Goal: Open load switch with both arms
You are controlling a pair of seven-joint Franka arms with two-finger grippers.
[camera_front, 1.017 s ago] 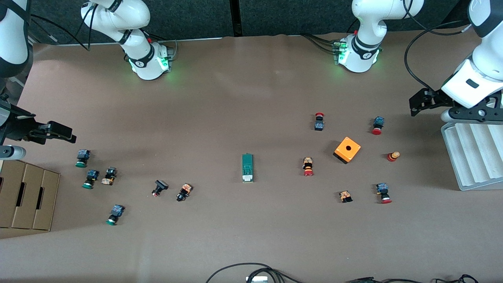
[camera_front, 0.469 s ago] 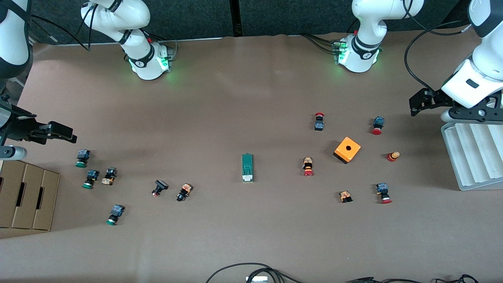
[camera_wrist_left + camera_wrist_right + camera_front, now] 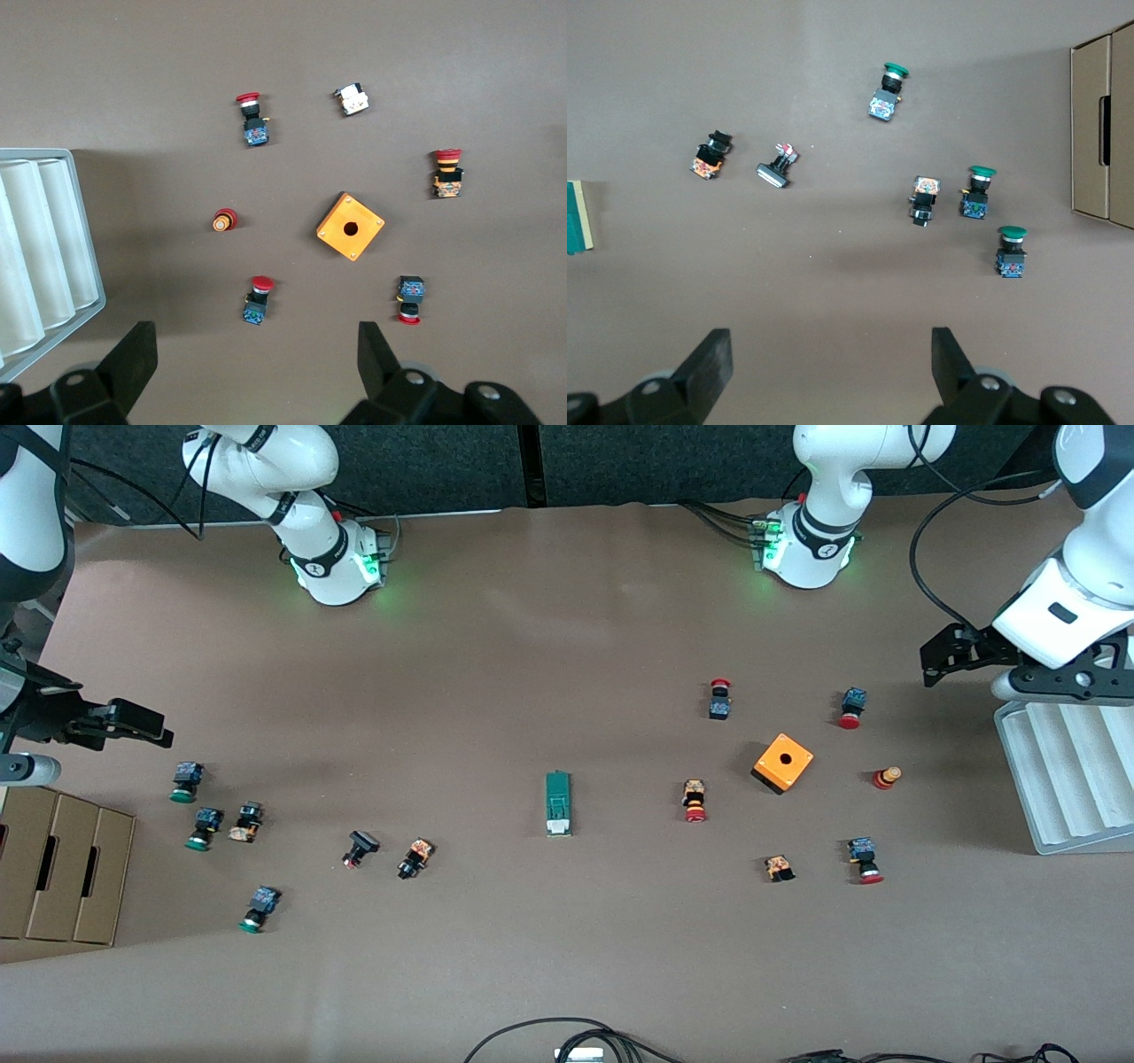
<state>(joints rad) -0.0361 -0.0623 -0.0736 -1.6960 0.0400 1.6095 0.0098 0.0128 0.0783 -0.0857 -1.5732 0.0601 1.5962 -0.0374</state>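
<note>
The load switch [image 3: 558,802], a narrow green block with a white piece at its end nearer the front camera, lies flat in the middle of the table. Its green edge also shows in the right wrist view [image 3: 578,217]. My left gripper [image 3: 932,662] hangs open in the air at the left arm's end of the table, beside the grey tray, with nothing between its fingers [image 3: 255,341]. At the right arm's end, the right gripper [image 3: 146,724] hangs open and empty [image 3: 830,345] above the table by the cardboard box. Both are well apart from the switch.
An orange cube with a hole [image 3: 783,763] and several red-capped push buttons [image 3: 695,801] lie toward the left arm's end. Green-capped buttons [image 3: 185,781] lie toward the right arm's end. A cardboard box [image 3: 58,864], a grey ridged tray [image 3: 1072,775] and cables [image 3: 567,1036] line the edges.
</note>
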